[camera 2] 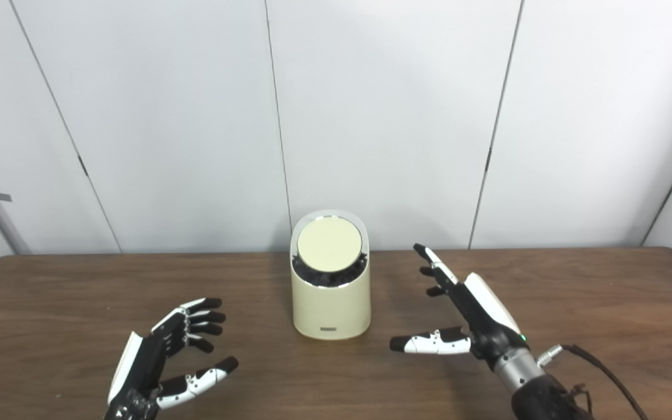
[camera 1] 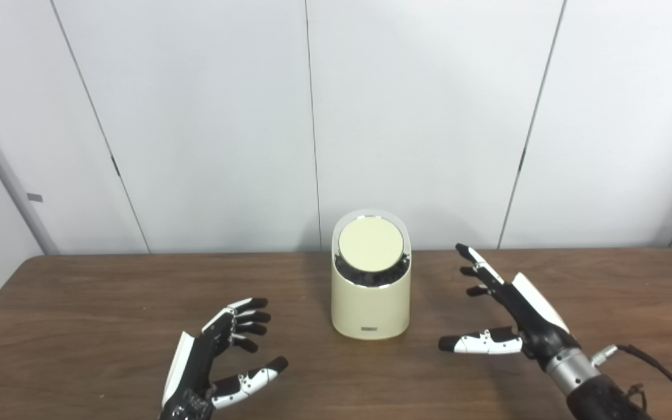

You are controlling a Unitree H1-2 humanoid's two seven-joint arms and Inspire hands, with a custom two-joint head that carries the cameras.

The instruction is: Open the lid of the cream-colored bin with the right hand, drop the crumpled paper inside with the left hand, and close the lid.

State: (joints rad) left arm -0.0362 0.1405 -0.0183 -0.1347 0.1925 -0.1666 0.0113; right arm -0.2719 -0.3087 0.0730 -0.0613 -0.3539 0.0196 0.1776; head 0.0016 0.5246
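1. The cream-colored bin (camera 1: 371, 297) stands upright on the brown table (camera 1: 79, 303), at about the middle of the tabletop and toward its far edge, close to the white panel wall (camera 1: 196, 116).
2. Its round lid (camera 1: 370, 243) sits tilted toward the camera inside a pale rim; a dark gap shows below the disc from about 4 to 8 o'clock. Whether the lid is fully seated, I cannot tell.
3. The left hand (camera 1: 219, 356) lies at roughly 8 o'clock from the bin, well apart from it, just above the table near the front edge. Its fingers (camera 1: 251, 318) are curled loosely and spread, the thumb stretched out toward 3 o'clock; it holds nothing.
4. The right hand (camera 1: 511, 315) is at about 4 o'clock from the bin, near it but not touching. Its fingers point toward 11 o'clock, the thumb toward 9 o'clock, all spread apart with nothing between them.
5. A black cable (camera 1: 657, 364) runs from the right wrist off toward the lower right corner.
6. No crumpled paper can be seen in either view.
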